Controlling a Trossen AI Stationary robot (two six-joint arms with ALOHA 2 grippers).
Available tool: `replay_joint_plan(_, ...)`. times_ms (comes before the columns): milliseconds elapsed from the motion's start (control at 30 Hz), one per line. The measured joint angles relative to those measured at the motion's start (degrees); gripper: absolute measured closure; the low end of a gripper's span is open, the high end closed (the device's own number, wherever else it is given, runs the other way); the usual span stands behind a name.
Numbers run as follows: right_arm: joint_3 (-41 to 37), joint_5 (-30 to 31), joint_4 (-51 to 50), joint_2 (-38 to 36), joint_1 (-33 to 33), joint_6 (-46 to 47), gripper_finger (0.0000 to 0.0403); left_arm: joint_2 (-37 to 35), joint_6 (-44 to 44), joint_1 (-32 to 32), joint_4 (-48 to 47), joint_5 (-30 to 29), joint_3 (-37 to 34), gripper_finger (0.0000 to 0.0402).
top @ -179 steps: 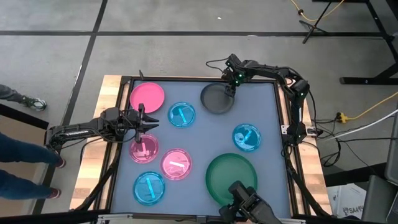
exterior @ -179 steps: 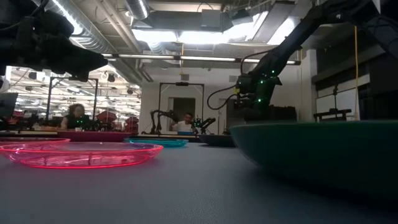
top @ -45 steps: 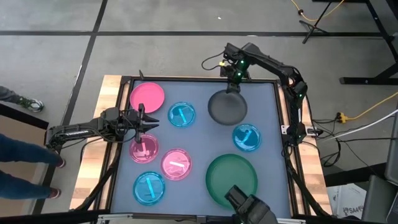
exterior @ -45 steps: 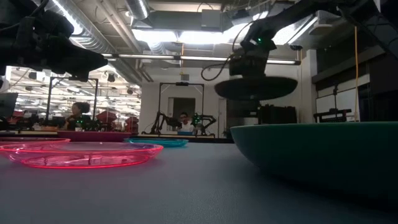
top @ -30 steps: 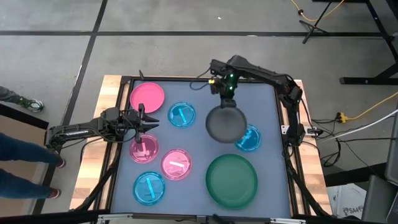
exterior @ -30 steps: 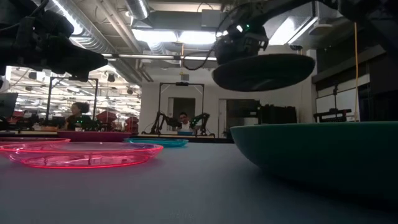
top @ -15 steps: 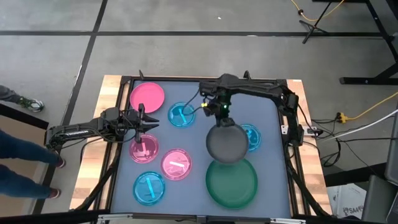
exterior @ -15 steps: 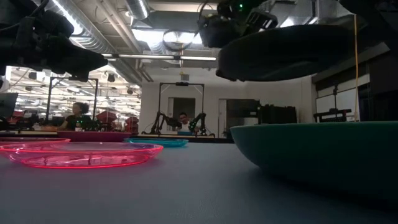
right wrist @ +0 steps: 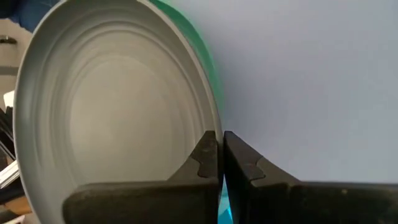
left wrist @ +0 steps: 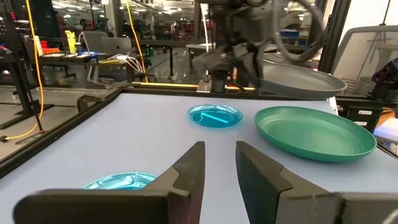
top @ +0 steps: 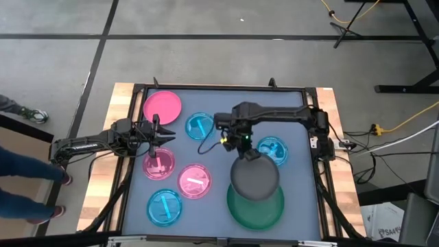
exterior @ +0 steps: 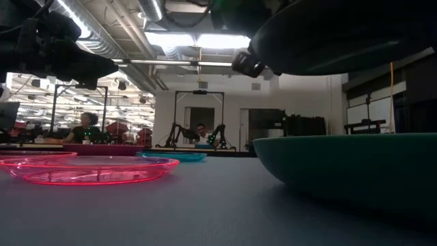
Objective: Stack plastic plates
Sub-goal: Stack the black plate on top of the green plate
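A dark grey plate (top: pixel 255 180) hangs above the large green plate (top: pixel 255 207), which lies flat on the table near its front edge. My right gripper (top: pixel 245 152) is shut on the grey plate at its far side. In the low view the grey plate (exterior: pixel 341 34) floats well above the green plate (exterior: pixel 355 167). My left gripper (top: pixel 164 134) waits open at the table's left, above a translucent pink plate (top: pixel 159 163), with nothing between its fingers (left wrist: pixel 186 171). My right gripper pinches the grey plate's rim (right wrist: pixel 214 127) at its far edge between its two fingers, one on the plate's inner face and one on its outer face. The fingers reach it from the table's far side. The plate is lifted clear, roughly level, over the green plate.
An opaque pink plate (top: pixel 162 106) lies at the far left. Small blue plates (top: pixel 200 126), (top: pixel 272 151), (top: pixel 164 206) and a translucent pink one (top: pixel 194 180) lie spread over the table. A raised black frame (top: pixel 315 147) borders the table.
My right gripper has carried the grey plate from the middle of the table toward the near edge, until it hangs over the green plate. The plate has stayed about level and clear of the table.
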Motion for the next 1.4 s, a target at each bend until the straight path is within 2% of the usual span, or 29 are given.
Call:
replay_joint_plan(367, 0.0, 0.0, 5.2, 0.0, 6.8, 0.1, 0.0403, 0.0, 0.0, 0.0, 0.0, 0.0, 0.0, 0.0318)
replay_joint_plan(567, -0.1, 3.8, 5.7, 0.0, 9.1, 0.1, 0.0403, 0.0, -0.1, 0.0, 0.0, 0.0, 0.0, 0.0318)
replay_joint_plan(767, -0.4, 4.0, 6.2, 0.0, 10.8, 0.1, 0.0403, 0.0, -0.1, 0.0, 0.0, 0.0, 0.0, 0.0318)
replay_joint_plan(1400, -15.6, 3.9, 20.2, 0.0, 11.8, 0.4, 0.0403, 0.0, -0.5, 0.0, 0.0, 0.0, 0.0, 0.0318)
